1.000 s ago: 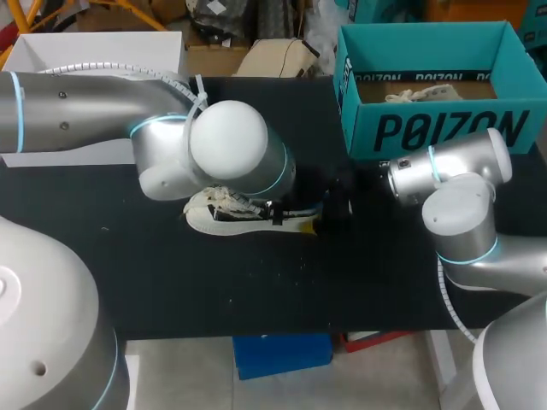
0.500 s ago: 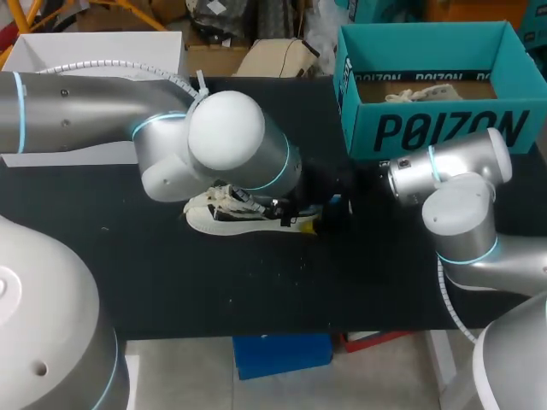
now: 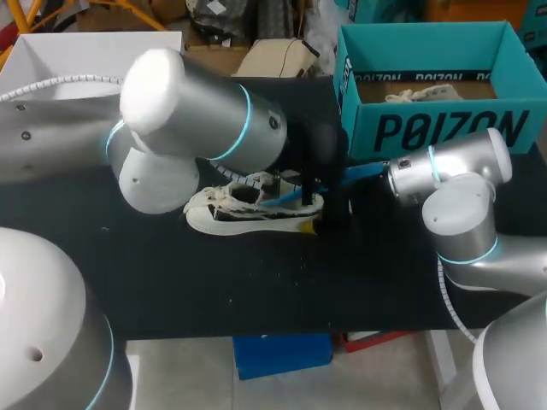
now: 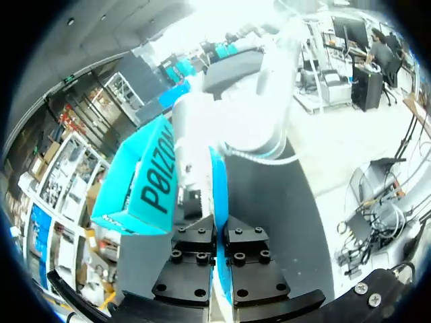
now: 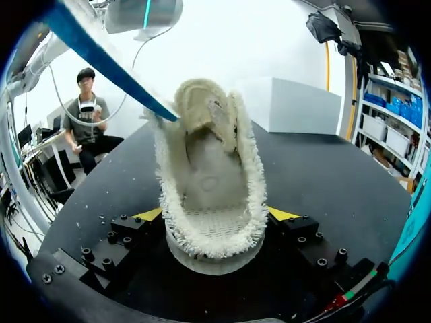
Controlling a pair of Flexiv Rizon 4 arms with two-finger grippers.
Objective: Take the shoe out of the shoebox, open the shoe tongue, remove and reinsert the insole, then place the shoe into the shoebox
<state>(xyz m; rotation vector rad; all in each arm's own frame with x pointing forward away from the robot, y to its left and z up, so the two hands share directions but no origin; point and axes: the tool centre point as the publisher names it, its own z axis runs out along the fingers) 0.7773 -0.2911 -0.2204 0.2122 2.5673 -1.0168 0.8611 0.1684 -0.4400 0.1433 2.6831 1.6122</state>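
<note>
A cream knit shoe lies on its sole mid-table, heel toward my right arm. My right gripper holds the heel; in the right wrist view the shoe fills the gap between both yellow fingertips, with my right gripper under it. My left gripper hangs over the shoe's heel end, shut on the blue insole, which slants up out of the shoe opening. In the left wrist view the insole is pinched edge-on in my left gripper. From the right wrist the insole runs out past the tongue.
The teal shoebox stands open at the back right with another pale shoe inside; it also shows ahead of the left gripper. A white box sits at the back left. Black tabletop lies bare in front of the shoe.
My left gripper closed on the insole, then the left wrist swung up and back, drawing the blue insole partly out of the shoe. The right arm and shoe stayed put.
</note>
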